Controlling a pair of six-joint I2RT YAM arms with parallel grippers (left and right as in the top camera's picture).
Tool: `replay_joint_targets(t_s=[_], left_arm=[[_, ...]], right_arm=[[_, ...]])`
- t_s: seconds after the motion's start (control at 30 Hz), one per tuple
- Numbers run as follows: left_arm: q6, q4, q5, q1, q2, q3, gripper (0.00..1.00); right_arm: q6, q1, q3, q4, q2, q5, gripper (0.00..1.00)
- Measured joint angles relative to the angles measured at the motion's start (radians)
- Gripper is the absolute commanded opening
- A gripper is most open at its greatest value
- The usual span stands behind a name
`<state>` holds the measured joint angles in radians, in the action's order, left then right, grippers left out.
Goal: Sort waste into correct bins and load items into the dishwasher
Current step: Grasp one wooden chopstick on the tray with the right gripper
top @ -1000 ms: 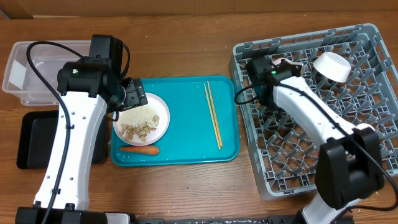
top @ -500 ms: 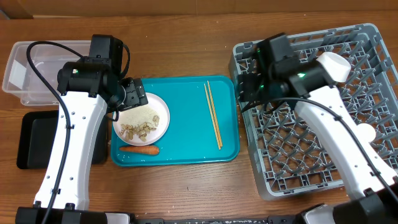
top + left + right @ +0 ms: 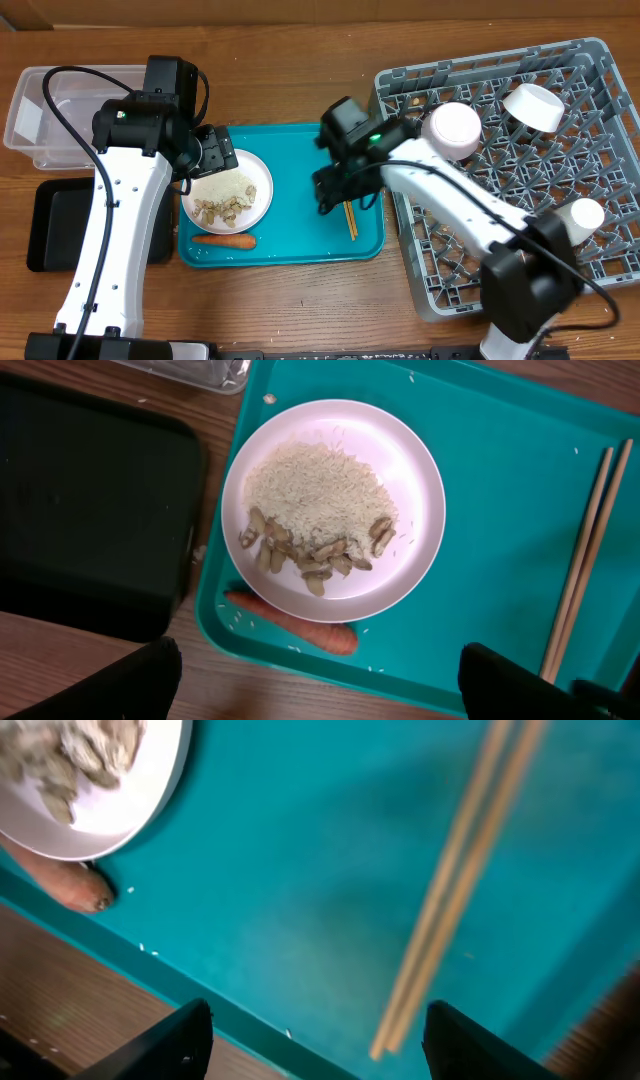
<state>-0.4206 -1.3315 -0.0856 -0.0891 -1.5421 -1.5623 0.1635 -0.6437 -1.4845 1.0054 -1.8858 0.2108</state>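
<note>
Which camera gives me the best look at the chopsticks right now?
Left wrist: the chopsticks lie nearly full length and sharp on the tray. Overhead, the right arm covers most of them; only the lower ends show. The right wrist view is close but blurred, with the upper ends cut off.

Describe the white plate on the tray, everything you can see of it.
The plate is round, white and smooth, like plastic or melamine. It lies flat, right side up, at the left end of the teal tray. In the left wrist view it holds a mound of white rice with a band of tan shelled nuts below; its right part is bare. A carrot lies along its lower rim, seemingly touching it.
</note>
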Motion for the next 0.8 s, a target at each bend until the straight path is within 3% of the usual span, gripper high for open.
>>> replay_joint_targets(t_s=[0.4,0.8], left_arm=[[0.0,0.0,0.0,0.0,0.0,0.0,0.91],[0.0,0.0,0.0,0.0,0.0,0.0,0.91]], right_arm=[[0.016,-0.037,0.002,-0.085,-0.159,-0.066,0.69],[0.019,-0.037,0.002,-0.103,-0.178,-0.119,0.68]])
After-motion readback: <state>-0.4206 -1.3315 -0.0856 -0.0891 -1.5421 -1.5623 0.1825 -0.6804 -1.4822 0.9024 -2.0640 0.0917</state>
